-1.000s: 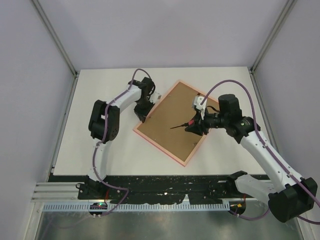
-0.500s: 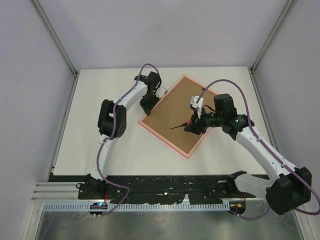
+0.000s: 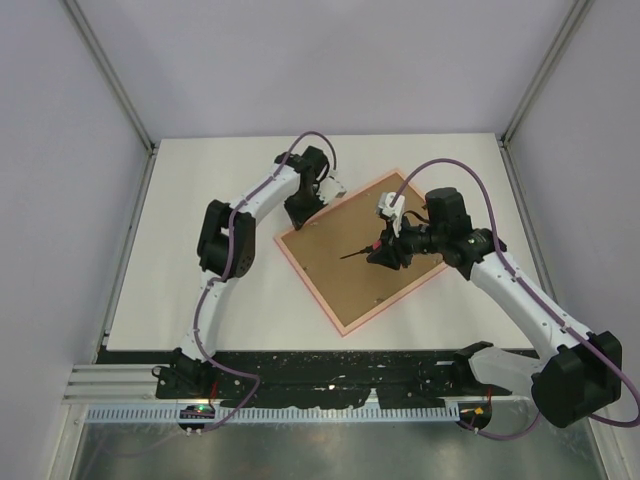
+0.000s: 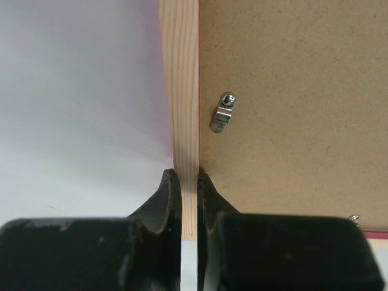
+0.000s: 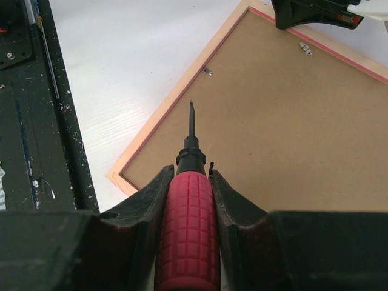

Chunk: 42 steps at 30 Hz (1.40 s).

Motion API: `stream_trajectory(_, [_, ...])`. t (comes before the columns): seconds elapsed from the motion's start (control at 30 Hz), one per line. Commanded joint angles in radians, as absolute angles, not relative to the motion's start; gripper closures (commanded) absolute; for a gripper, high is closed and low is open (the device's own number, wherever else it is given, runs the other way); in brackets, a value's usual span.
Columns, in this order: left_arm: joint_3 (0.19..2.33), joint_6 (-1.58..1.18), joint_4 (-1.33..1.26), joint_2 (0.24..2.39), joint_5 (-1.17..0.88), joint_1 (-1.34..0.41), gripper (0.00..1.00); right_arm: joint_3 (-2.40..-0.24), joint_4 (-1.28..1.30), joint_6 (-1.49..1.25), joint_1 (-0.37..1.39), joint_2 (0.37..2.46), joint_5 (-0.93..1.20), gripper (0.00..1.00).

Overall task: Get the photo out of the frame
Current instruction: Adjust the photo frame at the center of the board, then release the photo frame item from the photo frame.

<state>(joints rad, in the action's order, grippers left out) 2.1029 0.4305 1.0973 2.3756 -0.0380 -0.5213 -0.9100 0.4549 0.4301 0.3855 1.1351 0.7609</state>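
The pink frame (image 3: 309, 285) lies face down on the white table, showing the brown backing board (image 3: 350, 275). The photo is hidden under that board. My left gripper (image 3: 303, 212) is shut on the frame's far-left rail; in the left wrist view the fingers (image 4: 163, 200) pinch the pale wooden rail (image 4: 183, 91). My right gripper (image 3: 385, 250) is shut on a red-handled screwdriver (image 5: 188, 212), held over the board (image 5: 279, 121) with its tip pointing toward the frame's left rail (image 5: 176, 100).
Small metal retaining clips sit on the backing board near the rim (image 4: 222, 113) (image 5: 208, 71) (image 5: 305, 48). Black base rails (image 3: 330, 365) run along the table's near edge. Grey walls stand on three sides.
The left gripper has moved up and to the right, turning the frame clockwise in the top view. The right gripper stays over the board, shifted slightly left with the screwdriver.
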Motion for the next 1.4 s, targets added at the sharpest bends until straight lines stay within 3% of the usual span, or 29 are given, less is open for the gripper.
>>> stream_trajectory(0.0, [2.111,0.515,1.057,2.286,0.032,-0.523,0.98,-0.916,0.405,0.416,0.393,1.138,0.765,0.92])
stream_trajectory(0.17, [2.111,0.552,1.032,2.275,0.04,-0.525,0.93,-0.916,0.402,0.41,0.399,1.149,0.765,0.92])
stream_trajectory(0.5, [2.143,0.511,1.009,2.232,0.077,-0.525,0.67,-0.9,0.295,0.341,0.431,1.169,0.667,0.92])
stream_trajectory(0.67, [2.132,0.471,1.028,2.18,0.052,-0.517,0.66,-0.939,0.258,0.316,0.48,1.206,0.556,0.92])
stream_trajectory(0.93, [1.958,0.339,0.988,2.079,-0.19,-0.39,0.66,-1.15,0.316,0.377,0.569,1.368,0.462,0.92])
stream_trajectory(1.37, [1.893,0.252,0.902,2.161,-0.359,-0.337,0.66,-1.365,0.336,0.408,0.684,1.644,0.417,0.92])
